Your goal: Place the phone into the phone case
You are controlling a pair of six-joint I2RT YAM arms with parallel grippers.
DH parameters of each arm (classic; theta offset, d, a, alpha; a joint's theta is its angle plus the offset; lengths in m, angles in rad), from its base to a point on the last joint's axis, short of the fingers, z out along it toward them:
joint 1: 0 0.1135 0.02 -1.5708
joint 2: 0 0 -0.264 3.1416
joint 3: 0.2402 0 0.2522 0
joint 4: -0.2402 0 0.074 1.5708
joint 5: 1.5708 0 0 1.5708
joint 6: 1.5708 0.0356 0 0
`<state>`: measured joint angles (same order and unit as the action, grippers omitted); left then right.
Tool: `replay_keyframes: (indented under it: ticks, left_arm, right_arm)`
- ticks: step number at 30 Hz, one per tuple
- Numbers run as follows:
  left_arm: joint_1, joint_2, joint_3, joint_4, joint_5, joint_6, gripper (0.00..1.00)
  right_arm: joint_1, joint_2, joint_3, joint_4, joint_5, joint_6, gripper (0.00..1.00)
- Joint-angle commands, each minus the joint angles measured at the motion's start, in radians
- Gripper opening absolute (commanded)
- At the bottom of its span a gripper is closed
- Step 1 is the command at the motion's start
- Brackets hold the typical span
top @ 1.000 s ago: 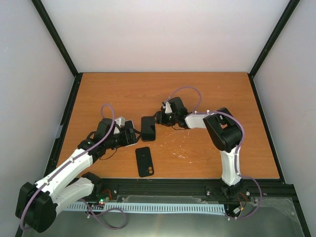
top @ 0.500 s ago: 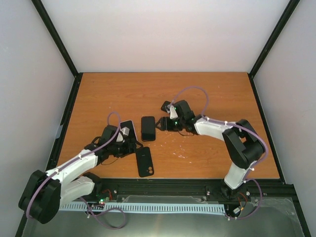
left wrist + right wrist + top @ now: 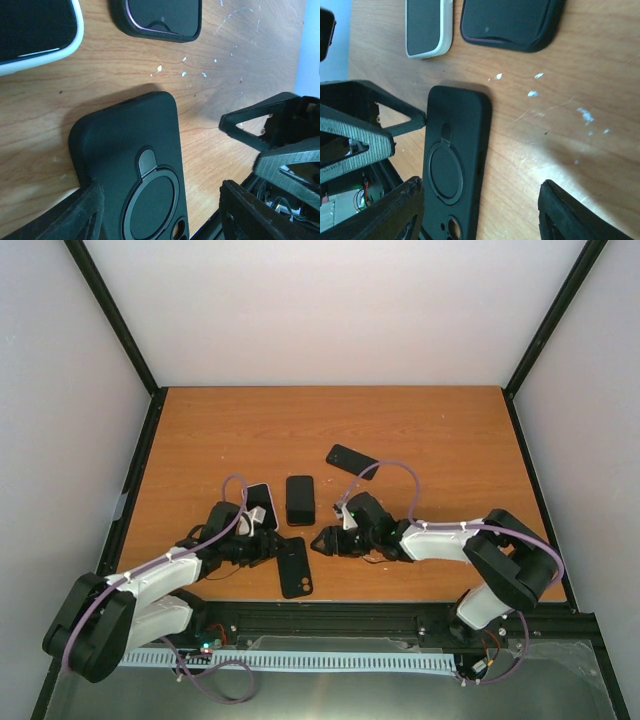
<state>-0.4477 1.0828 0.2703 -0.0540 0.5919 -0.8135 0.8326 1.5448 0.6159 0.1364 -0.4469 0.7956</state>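
black ring-backed phone case [image 3: 292,567]: matte black all over
white-rimmed glass phone [image 3: 258,502]: glossy black screen, white border
dark soft-cornered case [image 3: 300,499]: black, faint purple line along its inner rim
flat dark slab [image 3: 352,461]: black
wooden tabletop [image 3: 450,430]: orange-brown grain, white flecks and scratches
robot arms [image 3: 150,575]: white shells, black joints, purple cables

Matt black case [image 3: 130,170], scuffed wooden table [image 3: 100,65]

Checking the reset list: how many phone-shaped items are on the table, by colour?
Black: 3 (ringed case, middle slab, far slab)
White-edged: 1 (phone)
Total: 4
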Motion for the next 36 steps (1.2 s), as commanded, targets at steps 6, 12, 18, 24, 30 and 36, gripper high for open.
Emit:
replay_keyframes:
  ticks: [6,12,18,24,30,36]
  left_arm:
    - [-0.001,0.013,-0.031,0.021,0.014,-0.001,0.69]
    - [-0.001,-0.017,-0.029,-0.003,0.013,0.005,0.75]
    - [-0.001,-0.022,-0.047,-0.003,-0.016,-0.004,0.76]
    - [-0.002,0.003,-0.075,0.085,0.037,-0.048,0.76]
    - [-0.002,0.008,-0.088,0.194,0.119,-0.105,0.67]
    - [-0.001,-0.038,-0.099,0.330,0.227,-0.198,0.61]
  right_arm:
    - [0.106,0.043,-0.018,0.129,0.069,0.089,0.61]
    - [0.139,0.105,0.000,0.141,0.106,0.127,0.61]
    - [0.145,0.137,-0.007,0.184,0.116,0.157,0.61]
    - [0.144,0.176,-0.008,0.290,0.070,0.175,0.61]
    - [0.143,0.143,0.003,0.401,0.011,0.190,0.61]
    - [0.143,0.102,-0.019,0.452,0.014,0.178,0.61]
